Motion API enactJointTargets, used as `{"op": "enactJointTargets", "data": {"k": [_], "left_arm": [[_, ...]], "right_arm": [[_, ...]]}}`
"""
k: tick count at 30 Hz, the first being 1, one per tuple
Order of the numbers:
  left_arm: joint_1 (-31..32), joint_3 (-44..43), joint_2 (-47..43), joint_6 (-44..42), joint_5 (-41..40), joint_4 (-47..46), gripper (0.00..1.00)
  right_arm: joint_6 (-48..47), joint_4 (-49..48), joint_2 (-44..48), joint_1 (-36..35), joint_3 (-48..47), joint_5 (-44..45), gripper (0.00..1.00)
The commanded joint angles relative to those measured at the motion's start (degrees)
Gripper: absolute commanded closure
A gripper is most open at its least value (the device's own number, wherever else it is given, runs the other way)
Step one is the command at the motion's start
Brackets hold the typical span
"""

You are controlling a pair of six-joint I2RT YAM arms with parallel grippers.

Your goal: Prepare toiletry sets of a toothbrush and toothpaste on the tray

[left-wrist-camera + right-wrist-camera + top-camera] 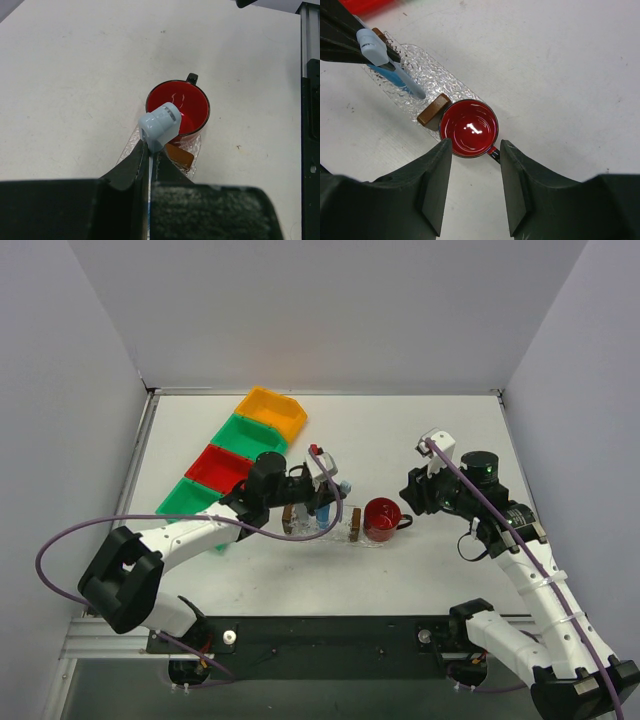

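My left gripper (149,150) is shut on a toothbrush with a pale blue cap (160,125), gripping it just below the cap. In the right wrist view the toothbrush (402,82) hangs tilted over the clear textured tray (447,82). In the top view the toothbrush (324,508) is above the tray (345,534). My right gripper (476,145) is open and empty, hovering over a red mug (468,127); it also shows in the top view (412,492). The blue toothpaste tube lies in the tray.
The red mug (382,518) stands against the tray's right end, beside a brown tray handle (434,112). A row of orange (272,412), green (245,435), red (218,468) and green (188,498) bins runs along the left.
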State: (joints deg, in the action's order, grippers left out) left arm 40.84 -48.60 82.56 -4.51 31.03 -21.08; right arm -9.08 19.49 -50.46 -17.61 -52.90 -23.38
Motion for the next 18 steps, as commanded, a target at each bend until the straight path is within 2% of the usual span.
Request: {"op": "enactJointTargets", "data": {"k": [1,18], "left_arm": [[0.3,1.4,-0.2,1.9,-1.2,-6.2,1.00],[0.2,3.0,1.6,3.3,-2.8,-9.4,1.00]], "right_arm": [[-0.1,-2.1,-0.3,0.4,0.7,-1.4,0.61],[-0.6,-2.3,-0.9,0.4,0.9,-1.7,0.62]]}}
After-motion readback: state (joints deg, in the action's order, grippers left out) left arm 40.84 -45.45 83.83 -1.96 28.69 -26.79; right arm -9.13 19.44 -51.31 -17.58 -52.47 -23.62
